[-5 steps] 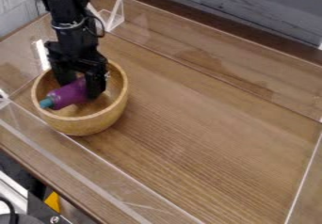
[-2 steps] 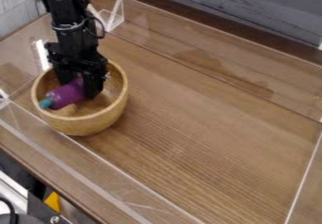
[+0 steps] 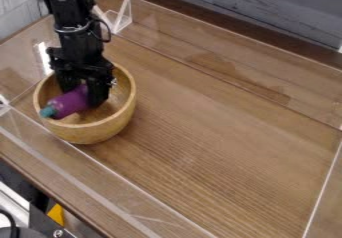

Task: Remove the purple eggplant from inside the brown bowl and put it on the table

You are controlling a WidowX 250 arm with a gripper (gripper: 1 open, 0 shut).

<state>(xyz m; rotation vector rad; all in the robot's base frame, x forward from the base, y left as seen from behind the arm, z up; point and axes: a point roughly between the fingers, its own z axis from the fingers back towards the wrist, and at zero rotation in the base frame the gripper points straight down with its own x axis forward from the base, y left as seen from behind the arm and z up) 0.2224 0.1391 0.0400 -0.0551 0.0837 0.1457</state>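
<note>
The black end effector [image 3: 87, 90] covers part of the glossy purple eggplant with the teal-blue cap [image 3: 64, 103], and its fingertips are too dark and small to make out. Behind it, part of the round light-brown wooden bowl's [image 3: 96, 132] far rim is hidden. The black robot arm [image 3: 76, 12] runs off the top edge. The brown wood-grain counter [image 3: 214, 132] is cut off at the picture's edges, as is the black object [image 3: 16, 222] at bottom left.

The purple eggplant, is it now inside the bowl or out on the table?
Inside: the purple eggplant lies within the rim of the brown bowl, with the bowl's wall around it.
</note>
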